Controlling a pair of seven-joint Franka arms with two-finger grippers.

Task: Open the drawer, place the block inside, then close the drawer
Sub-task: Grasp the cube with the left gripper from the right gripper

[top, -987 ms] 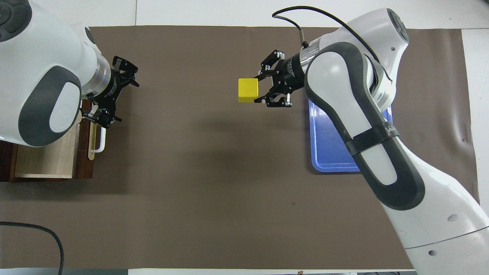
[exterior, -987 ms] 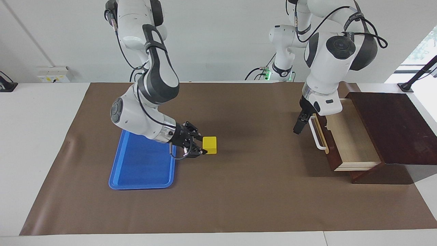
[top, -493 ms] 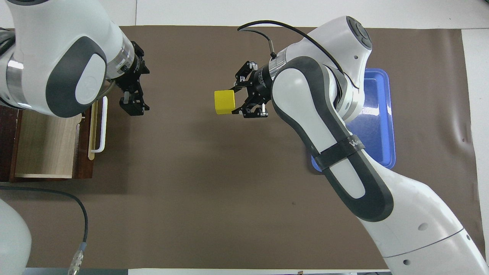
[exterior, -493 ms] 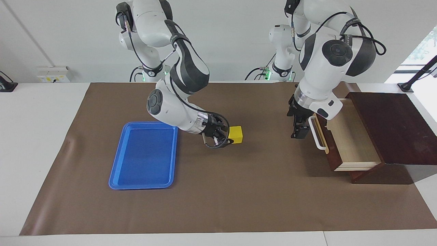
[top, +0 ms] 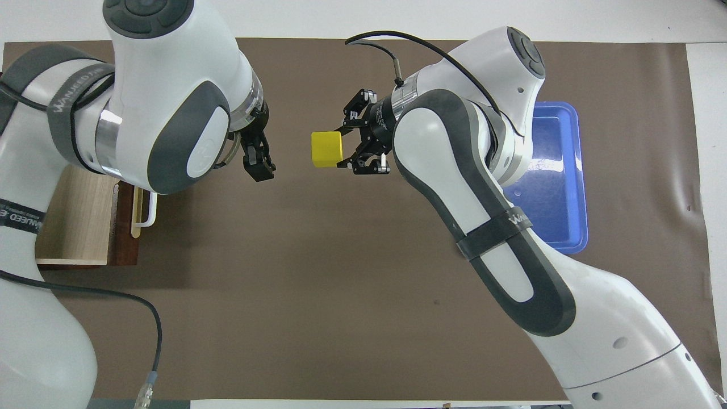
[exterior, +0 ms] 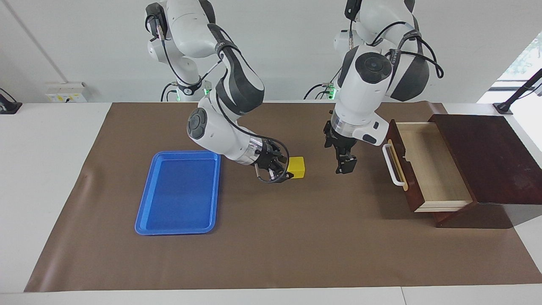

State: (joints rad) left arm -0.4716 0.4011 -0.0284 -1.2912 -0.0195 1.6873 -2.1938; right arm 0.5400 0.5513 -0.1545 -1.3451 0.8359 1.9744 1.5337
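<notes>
- Our right hand [exterior: 289,173] grips the block [exterior: 296,167] over the bench [exterior: 271,237].
- Our left hand [exterior: 346,164], fingers apart, hangs at the block's nine o'clock.
- The drawer [exterior: 432,169] stands open.

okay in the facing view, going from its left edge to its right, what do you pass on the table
blue tray → right gripper → block, held in it → left gripper, open over the mat → drawer, pulled open

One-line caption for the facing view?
Right gripper holds the yellow block mid-table; open left gripper hangs beside the open drawer.
</notes>
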